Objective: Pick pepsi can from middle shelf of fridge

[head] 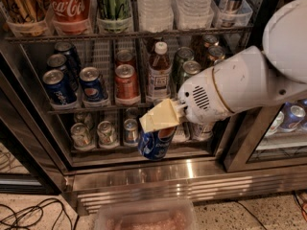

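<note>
My gripper (158,128) has cream-coloured fingers (160,116) shut on a blue pepsi can (156,143). It holds the can tilted in front of the fridge, outside the shelves, just above the shiny steel base strip (192,169). The white arm (240,85) reaches in from the right. On the middle shelf (96,108) two more blue pepsi cans (93,85) stand at the left front, with a red can (125,83) and a brown bottle (159,71) beside them.
The top shelf holds coke cans (72,6), green cans (112,1) and water bottles (154,6). The bottom shelf holds several silver-topped cans (106,132). A pinkish tray (146,217) lies on the floor below. A second cooler section (288,119) stands at the right. Cables (29,214) lie at lower left.
</note>
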### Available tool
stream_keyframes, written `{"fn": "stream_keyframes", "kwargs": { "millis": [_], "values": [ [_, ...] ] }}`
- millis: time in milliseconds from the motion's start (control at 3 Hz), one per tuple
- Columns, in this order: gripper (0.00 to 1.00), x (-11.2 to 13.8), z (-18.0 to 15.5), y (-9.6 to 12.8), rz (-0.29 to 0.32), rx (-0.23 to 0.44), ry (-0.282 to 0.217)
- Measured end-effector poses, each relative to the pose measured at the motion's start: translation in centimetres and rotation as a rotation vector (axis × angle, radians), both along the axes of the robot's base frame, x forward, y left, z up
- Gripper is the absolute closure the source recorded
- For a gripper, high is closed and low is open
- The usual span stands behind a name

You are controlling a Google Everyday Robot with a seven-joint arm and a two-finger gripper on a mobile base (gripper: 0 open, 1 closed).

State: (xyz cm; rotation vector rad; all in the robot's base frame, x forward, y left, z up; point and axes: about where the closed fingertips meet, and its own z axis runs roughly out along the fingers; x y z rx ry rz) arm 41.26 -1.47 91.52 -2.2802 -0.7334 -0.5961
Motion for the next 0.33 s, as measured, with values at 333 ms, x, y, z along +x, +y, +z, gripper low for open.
{"fn": "stream_keyframes", "kwargs": {
  "millis": [333],
  "values": [
    [1.0, 0.0, 0.0, 0.0, 0.0, 0.0, 0.0]
  ]
}}
